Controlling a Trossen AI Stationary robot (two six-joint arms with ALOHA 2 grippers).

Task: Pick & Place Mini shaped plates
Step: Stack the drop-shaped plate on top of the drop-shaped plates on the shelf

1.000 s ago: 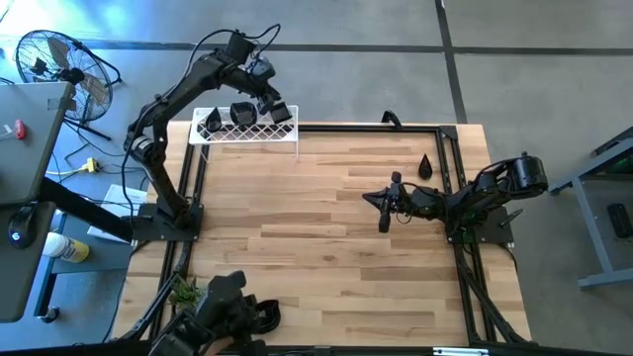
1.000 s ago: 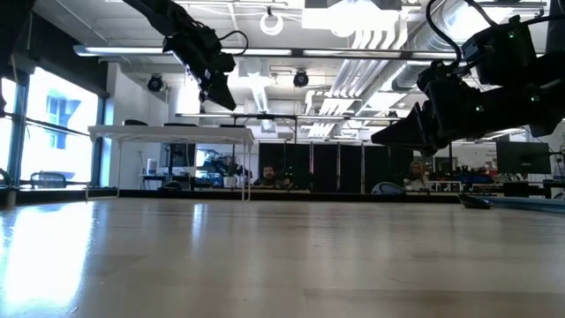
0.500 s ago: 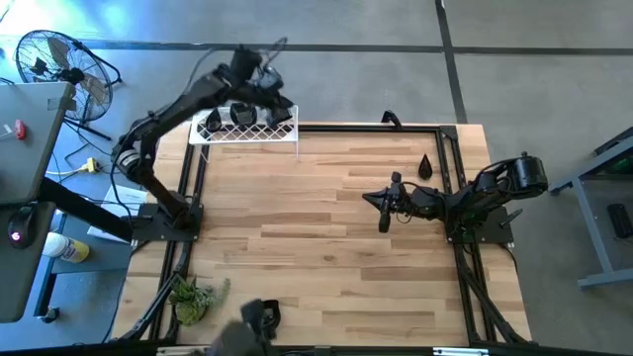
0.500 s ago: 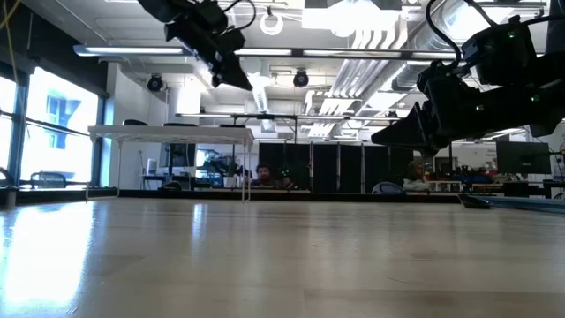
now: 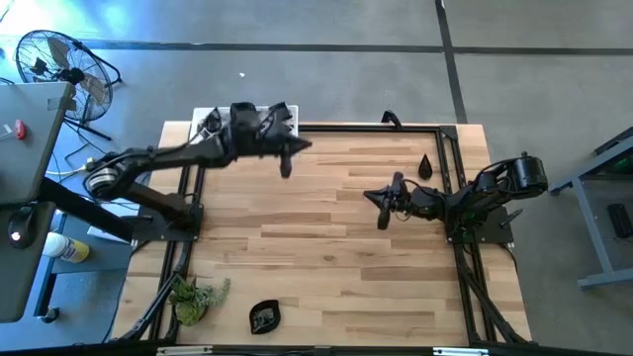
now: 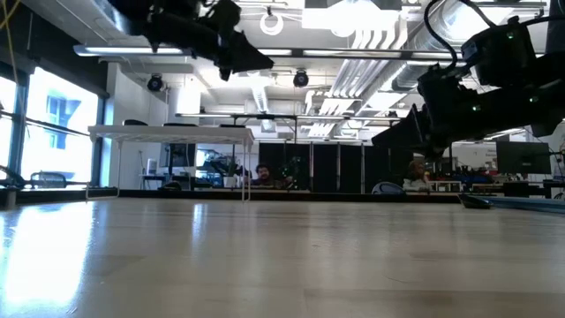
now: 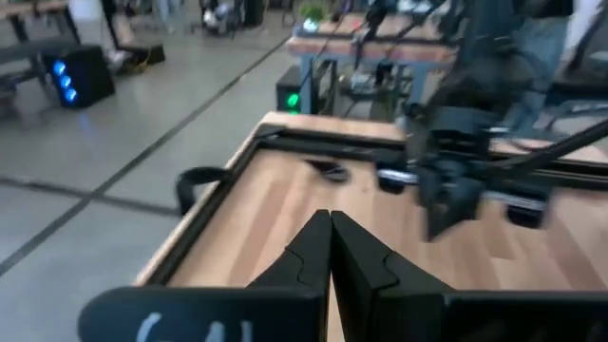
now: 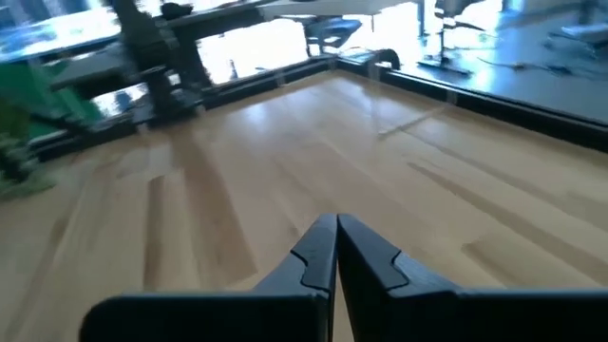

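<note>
My left gripper (image 5: 307,146) is shut and holds nothing. It hovers level above the table's far left part, just in front of the white wire rack (image 5: 204,116), which the arm mostly covers. In its wrist view the shut fingers (image 7: 330,228) point across the table at the other arm. One black teardrop plate (image 5: 425,166) lies on the wood at the far right and shows as a small plate (image 7: 328,171) in the left wrist view. Another black plate (image 5: 264,316) lies by the near edge. My right gripper (image 5: 368,196) waits shut and empty at mid right.
A small green plant (image 5: 196,299) lies at the near left corner beside the near plate. A black frame (image 5: 376,129) runs along the table's edges. The middle of the wooden top (image 5: 316,237) is bare. A fan (image 5: 54,59) stands off the table at the far left.
My left gripper has swung from above the rack toward the table's near and right side, rising a little and tipping from pointing down to nearly level. A dark shape at the near edge has drawn away, uncovering the plant and leaving a black plate there.
</note>
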